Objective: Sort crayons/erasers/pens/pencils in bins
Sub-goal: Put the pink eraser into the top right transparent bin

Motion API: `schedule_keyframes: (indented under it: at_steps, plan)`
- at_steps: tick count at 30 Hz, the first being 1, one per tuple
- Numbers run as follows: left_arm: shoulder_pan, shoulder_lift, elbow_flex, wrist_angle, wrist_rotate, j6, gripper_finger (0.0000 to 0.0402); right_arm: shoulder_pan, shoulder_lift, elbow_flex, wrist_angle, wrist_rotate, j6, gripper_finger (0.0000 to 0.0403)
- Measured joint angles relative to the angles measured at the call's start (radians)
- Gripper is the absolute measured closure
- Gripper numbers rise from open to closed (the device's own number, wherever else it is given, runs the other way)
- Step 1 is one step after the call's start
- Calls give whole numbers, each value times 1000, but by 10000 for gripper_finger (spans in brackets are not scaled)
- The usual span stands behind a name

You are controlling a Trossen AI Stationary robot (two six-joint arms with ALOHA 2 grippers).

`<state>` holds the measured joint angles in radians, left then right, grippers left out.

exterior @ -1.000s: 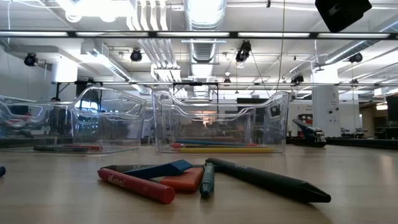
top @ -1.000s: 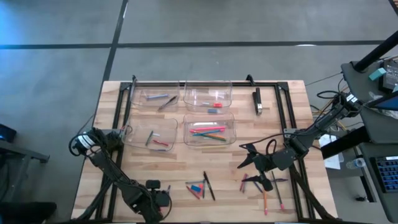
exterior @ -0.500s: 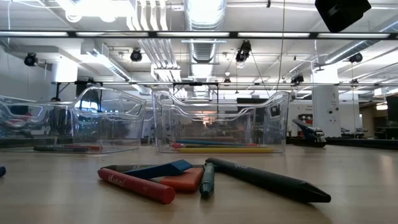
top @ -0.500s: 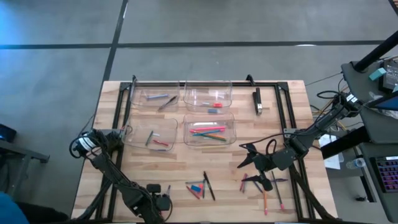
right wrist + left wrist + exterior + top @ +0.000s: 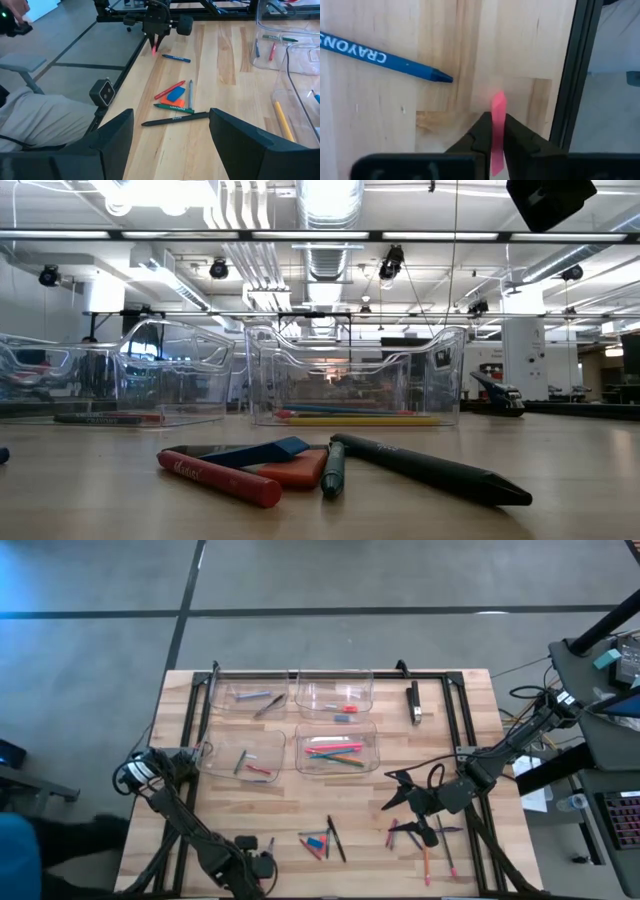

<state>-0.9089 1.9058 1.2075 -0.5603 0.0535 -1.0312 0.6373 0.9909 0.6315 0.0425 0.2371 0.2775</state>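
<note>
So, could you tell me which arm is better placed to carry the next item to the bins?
Left. The left gripper is shut on a pink stick; the right gripper hangs open and empty.

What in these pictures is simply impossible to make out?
- Pink stick in the left gripper: left wrist view, its lower end is cut off by the edge and the fingers, so its length and kind stay unknown.
- Left gripper from the high view: at the picture's bottom edge, too small to read.
- Far bins: low view, the near bins screen them.
- Right gripper, open: holds nothing visible.
</note>
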Motion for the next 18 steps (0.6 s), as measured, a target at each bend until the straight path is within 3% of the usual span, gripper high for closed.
schedule_keyframes:
  at_steps: [4, 6, 9, 12, 14, 18]
  plan:
    - [-4, -75, 25, -209, 5, -11, 391, 0, 0, 0, 2, 1, 0, 156]
    - [-5, -137, 68, -302, -62, -7, 394, 0, 0, 0, 7, 1, 0, 156]
    - [25, -218, 96, -439, -254, 72, 395, 0, 0, 0, 26, 2, -3, 156]
    - [80, -295, 104, -438, -474, 223, 396, 0, 0, 0, 50, 3, -14, 156]
    - [146, -349, 108, -436, -567, 349, 396, 0, 0, 0, 63, 5, -16, 156]
    - [352, -417, 97, -352, -622, 624, 397, 0, 0, 0, 83, 15, -29, 156]
